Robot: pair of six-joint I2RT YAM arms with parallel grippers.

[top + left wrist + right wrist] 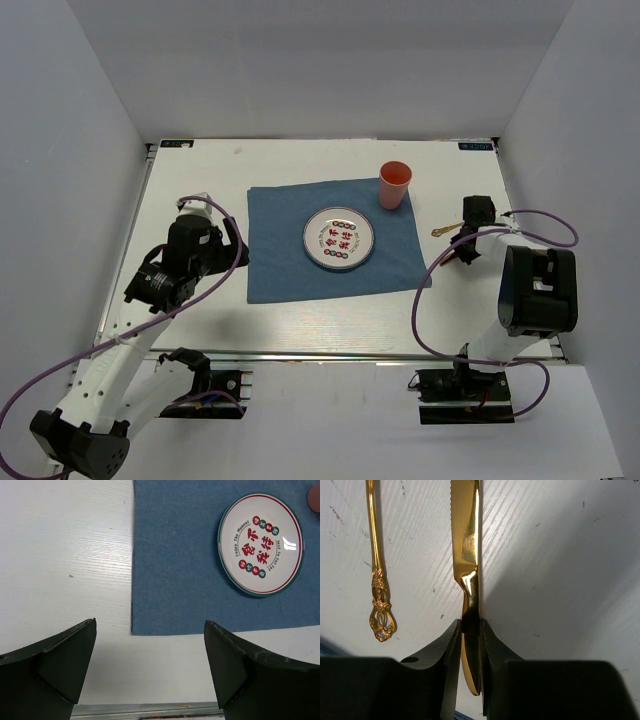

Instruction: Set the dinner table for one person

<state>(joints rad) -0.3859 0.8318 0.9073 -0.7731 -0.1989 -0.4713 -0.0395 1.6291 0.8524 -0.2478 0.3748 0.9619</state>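
Note:
The white dinner table [300,320] carries a blue placemat [280,250] with a round printed plate [340,238] on it and a pink cup [394,184] at the mat's far right corner. My right gripper [465,240] sits just right of the mat, shut on the handle of a gold knife [465,540] held flat at the tabletop; its fingers [451,645] pinch it. A second gold utensil [379,600] with an ornate handle lies beside the knife, and its handle shows in the top view [441,232]. My left gripper [222,245] is open and empty, left of the mat [180,570].
White walls enclose the table on three sides. A metal rail [145,710] runs along the near edge. The plate [261,544] and the cup's edge [315,500] show in the left wrist view. Purple cables loop beside both arms.

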